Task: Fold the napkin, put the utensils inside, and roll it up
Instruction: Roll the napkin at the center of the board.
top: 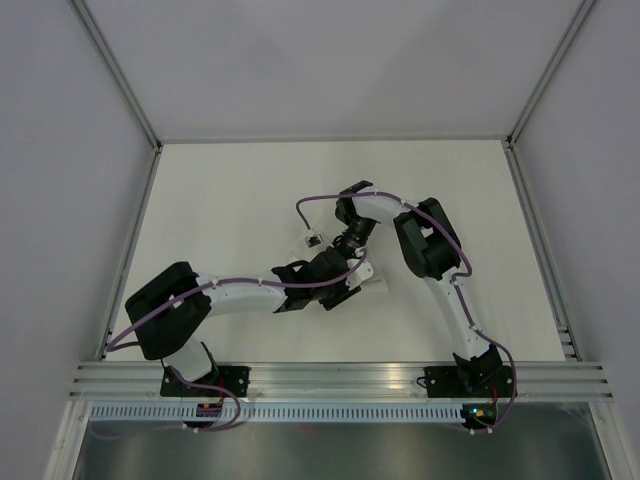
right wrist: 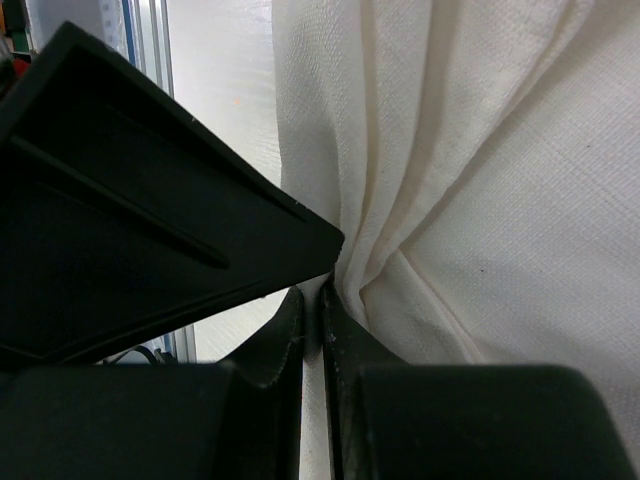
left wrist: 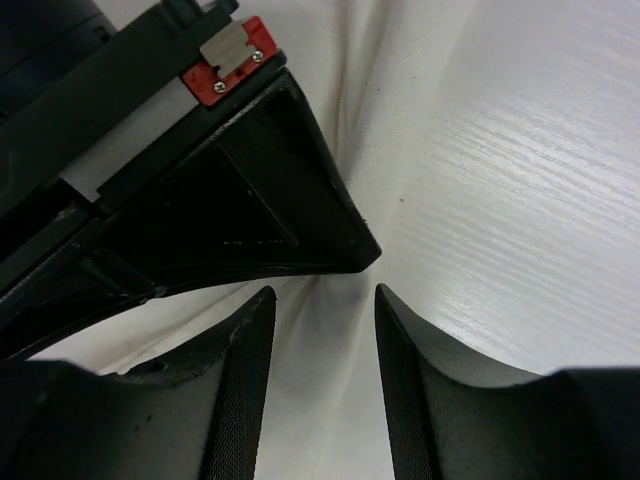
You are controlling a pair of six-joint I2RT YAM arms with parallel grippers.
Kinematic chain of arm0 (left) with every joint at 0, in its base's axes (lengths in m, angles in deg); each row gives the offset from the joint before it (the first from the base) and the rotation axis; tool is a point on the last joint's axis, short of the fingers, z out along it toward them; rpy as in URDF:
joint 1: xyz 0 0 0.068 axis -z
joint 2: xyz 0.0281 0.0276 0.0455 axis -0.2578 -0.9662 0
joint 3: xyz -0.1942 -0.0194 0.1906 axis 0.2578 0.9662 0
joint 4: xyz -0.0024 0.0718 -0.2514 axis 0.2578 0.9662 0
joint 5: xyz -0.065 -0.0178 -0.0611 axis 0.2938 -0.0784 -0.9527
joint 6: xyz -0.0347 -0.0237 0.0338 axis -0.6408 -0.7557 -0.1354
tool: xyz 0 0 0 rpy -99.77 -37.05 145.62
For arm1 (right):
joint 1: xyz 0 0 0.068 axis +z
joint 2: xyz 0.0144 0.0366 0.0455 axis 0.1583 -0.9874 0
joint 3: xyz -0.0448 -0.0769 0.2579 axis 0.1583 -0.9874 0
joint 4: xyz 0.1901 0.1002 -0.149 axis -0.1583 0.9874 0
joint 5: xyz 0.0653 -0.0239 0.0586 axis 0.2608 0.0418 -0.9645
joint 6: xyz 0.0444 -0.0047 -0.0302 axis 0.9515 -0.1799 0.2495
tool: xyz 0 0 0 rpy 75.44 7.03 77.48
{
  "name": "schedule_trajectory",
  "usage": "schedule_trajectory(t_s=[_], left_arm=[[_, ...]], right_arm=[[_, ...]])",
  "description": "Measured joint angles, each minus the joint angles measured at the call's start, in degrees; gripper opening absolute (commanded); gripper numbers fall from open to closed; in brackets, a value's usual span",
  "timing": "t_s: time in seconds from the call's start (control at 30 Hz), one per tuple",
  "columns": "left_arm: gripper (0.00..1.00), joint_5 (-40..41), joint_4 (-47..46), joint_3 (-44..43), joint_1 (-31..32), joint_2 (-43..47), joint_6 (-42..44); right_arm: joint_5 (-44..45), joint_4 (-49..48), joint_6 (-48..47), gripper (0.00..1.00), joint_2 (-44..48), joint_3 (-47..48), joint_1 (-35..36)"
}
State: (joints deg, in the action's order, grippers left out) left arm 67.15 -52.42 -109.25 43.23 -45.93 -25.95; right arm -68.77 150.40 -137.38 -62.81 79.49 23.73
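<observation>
Table: napkin bunched, centre
Right gripper: in from 1 o'clock, I see it pinching napkin
Left gripper: half-open astride napkin

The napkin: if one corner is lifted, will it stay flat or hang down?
Probably floppy: the napkin gathers into soft pleats where the right end effector pinches it. Likely light, as the woven sheet looks thin. It would probably sag, not stay flat.

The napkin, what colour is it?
Plain white napkin, a faint weave showing; best seen in the right wrist view.
</observation>
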Motion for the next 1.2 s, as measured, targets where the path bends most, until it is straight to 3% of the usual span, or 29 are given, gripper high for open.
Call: schedule_trajectory(t_s=[0.4,0.47,0.53,0.67,0.83,1.03,1.2], left_arm=[[0.42,-0.9,-1.1,0.0,-0.8,-1.4,0.0],[0.36,-2.1,-0.7,-0.2,-1.1,-2.3,0.0],[0.18,-2.9,-0.2,-0.9,-1.6,-3.2,-0.1],[0.04,-6.8,1.3,-2.1,-2.7,-3.7,-0.1],[0.02,-13.5,1.4,-2.4,-5.7,-3.9,-0.8],[0.02,-20.7,-1.0,-2.3,-9.1,-4.8,-2.0],[0.02,-25.6,-3.4,-2.3,-11.4,-6.1,-2.4]], right_arm=[[0.0,0.0,0.5,0.04,0.0,0.0,0.0],[0.0,0.0,0.8,0.05,0.0,0.0,0.0],[0.0,-0.2,1.3,0.06,0.0,0.0,0.0],[-0.1,-0.5,2.2,0.13,0.0,-0.3,-0.4],[-1.7,-2.6,4.0,0.30,1.4,-2.9,-1.4],[-3.8,-9.0,8.3,0.38,5.3,-8.0,-4.4],[-6.0,-19.6,15.7,0.40,10.1,-13.2,-13.4]])
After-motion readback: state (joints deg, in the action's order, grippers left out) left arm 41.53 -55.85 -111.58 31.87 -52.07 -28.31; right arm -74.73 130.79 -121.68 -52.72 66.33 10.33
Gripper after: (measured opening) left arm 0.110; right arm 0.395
